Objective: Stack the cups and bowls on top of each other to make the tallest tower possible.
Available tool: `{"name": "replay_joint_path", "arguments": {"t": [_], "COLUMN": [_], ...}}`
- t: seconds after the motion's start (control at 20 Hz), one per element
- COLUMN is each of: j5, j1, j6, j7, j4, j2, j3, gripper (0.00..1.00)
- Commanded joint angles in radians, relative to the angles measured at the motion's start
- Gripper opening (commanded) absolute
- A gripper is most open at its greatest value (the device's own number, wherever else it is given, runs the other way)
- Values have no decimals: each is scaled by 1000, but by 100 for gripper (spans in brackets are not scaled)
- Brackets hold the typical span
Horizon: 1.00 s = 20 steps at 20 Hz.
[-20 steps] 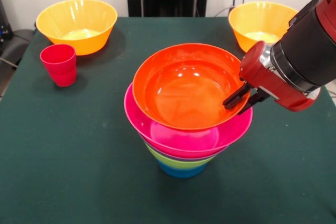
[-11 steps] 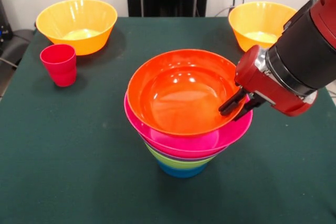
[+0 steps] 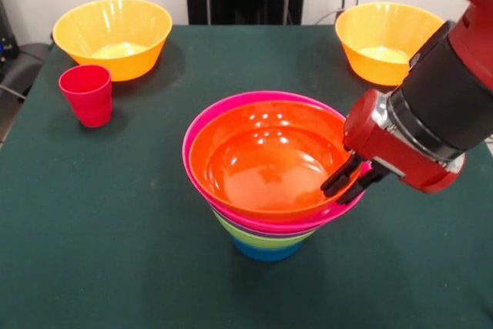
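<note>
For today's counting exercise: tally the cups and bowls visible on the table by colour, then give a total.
Yellow-orange bowls: 2
Orange bowl: 1
Pink bowl: 1
Lime green bowl: 1
Blue bowl: 1
Red cup: 1
Total: 7. A thin purple edge in the stack may be one more bowl.

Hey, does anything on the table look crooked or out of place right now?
Slightly: the orange bowl sits tilted in the pink bowl, with the hand pinching its rim. Nothing is spilled or damaged.
</note>
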Motion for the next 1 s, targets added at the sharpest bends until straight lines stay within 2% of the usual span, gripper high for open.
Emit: {"name": "replay_joint_path", "arguments": {"t": [0.05, 0.85, 0.95, 1.0], "j5": [7, -2, -6, -12], "j1": [-27, 0, 12, 28], "j6": [-75, -125, -140, -163], "j7": [199, 203, 202, 201], "j4": [45, 164, 206, 262], "j2": [34, -4, -25, -52], "j3": [43, 73, 80, 91], "gripper": [0, 0, 0, 0]}}
